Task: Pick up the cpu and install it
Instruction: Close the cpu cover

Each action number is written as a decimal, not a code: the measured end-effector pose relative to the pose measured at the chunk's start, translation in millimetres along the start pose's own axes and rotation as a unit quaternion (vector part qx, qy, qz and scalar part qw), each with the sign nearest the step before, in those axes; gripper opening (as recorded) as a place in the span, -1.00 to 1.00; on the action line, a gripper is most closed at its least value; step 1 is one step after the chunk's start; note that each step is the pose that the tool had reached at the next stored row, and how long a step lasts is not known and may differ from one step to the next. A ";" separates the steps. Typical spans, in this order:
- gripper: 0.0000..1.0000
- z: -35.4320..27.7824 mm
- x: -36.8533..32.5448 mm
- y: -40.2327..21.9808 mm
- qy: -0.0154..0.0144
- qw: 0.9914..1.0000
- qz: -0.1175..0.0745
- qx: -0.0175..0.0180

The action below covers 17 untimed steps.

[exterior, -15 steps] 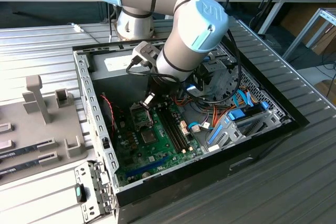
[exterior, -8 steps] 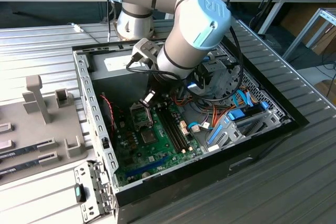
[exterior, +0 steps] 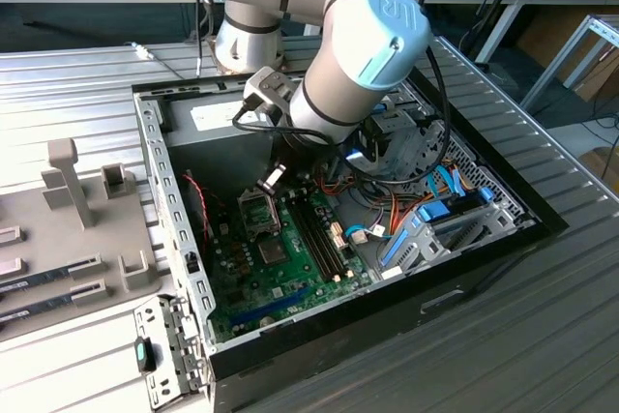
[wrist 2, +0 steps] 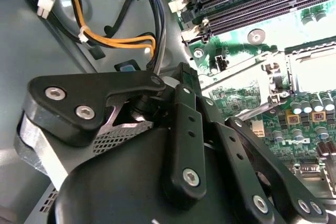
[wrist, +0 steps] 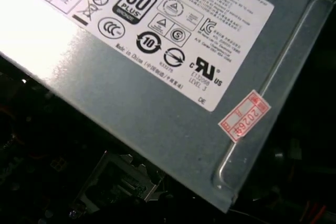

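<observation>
One arm reaches into our computer case | socket looks empty | pincer closed

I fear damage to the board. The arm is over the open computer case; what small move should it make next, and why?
Probably a slow, short descent toward the socket. In the exterior view the gripper hangs just above the motherboard, close beside the socket, not on it. The second wrist view shows the socket open. What the gripper carries is unclear.
</observation>
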State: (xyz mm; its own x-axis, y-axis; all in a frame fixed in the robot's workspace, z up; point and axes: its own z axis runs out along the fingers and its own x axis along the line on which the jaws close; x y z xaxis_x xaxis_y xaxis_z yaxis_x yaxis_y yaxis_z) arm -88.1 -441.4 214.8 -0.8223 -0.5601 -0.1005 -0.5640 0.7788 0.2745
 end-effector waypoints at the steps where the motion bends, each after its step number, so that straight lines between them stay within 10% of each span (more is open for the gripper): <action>1: -0.79 0.7 -0.3 -0.4 0.000 1.000 0.000 -0.001; 3: -0.79 2.5 -0.7 -1.7 -0.001 1.000 0.000 -0.004; 4: -0.79 2.9 0.1 -3.9 -0.006 1.000 0.000 -0.012; 9: -0.79 1.2 7.5 -15.2 -0.017 0.999 -0.002 -0.028; 17: -0.79 4.8 5.3 -20.8 -0.022 0.999 -0.002 -0.038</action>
State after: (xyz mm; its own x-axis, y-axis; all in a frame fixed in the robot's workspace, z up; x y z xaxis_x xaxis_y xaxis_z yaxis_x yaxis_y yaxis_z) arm -81.1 -459.2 203.9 -0.8233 -0.5494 -0.1428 -0.5616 0.7518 0.3454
